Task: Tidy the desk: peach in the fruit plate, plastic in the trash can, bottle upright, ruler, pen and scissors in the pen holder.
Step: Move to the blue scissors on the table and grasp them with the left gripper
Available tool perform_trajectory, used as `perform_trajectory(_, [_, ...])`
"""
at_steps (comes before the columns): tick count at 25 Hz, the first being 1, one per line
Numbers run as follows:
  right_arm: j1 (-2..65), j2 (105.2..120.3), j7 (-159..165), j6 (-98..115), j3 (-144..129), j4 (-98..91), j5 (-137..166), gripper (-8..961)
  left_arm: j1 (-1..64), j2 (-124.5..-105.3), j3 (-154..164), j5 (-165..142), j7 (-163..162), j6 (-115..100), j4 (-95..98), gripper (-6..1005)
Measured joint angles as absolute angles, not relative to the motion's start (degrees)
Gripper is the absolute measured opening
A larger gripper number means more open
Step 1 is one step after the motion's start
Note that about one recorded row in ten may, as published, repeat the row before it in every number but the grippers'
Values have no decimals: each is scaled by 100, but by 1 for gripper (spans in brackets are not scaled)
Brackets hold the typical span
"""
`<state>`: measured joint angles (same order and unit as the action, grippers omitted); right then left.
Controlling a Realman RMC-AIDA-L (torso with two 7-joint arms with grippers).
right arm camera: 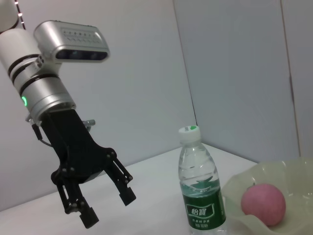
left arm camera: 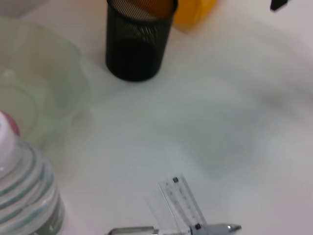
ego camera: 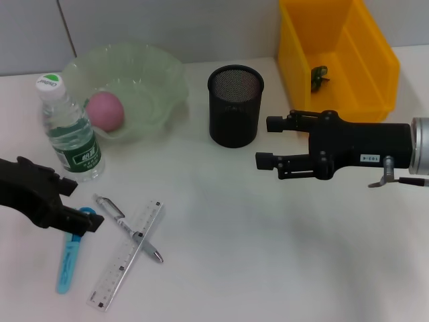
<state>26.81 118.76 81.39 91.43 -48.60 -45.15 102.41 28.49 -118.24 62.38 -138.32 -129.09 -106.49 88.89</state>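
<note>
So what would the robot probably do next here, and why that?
Probably the open left tool should drop a little and close on the blue-handled scissors lying right beneath it. The pink peach already sits in the pale green fruit plate and the clear water bottle stands upright, while the black mesh pen holder looks empty.

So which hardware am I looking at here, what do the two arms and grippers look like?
Both grippers are matte black two-finger claws with linkage bars. The right gripper carries a small white label and joins a silver wrist cuff. The left gripper hangs from a white-and-silver arm with black rings, a green light and a thin cable.
</note>
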Motion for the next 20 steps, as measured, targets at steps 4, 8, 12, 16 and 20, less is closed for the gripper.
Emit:
perform_trajectory(4, [2669, 11873, 8158, 9150, -4860, -4540, 10244, 824, 2957, -11825, 6386, -13888, -12500, -10737, 8902, 811])
perform_trajectory(8, [2697, 11873, 8314, 9150, -4860, -4501, 10247, 824, 3187, -11828, 6340, -13803, -11299, -10748, 8965, 809])
perform_trajectory(12, [2714, 11858, 8689, 9150, -4860, -4535, 10248, 824, 3429, -11830, 6322, -13771, -10524, -10730, 8978, 806])
perform_trajectory(16, [2730, 11833, 8940, 9151, -4832, -4615, 10231, 824, 3703, -11828, 6364, -13836, -9937, -10763, 9139, 804])
perform_trajectory(20, [2837, 11766, 9377, 9230, -4719, -4667, 10227, 824, 3718, -11827, 6424, -13813, -8807, -10805, 9590, 801])
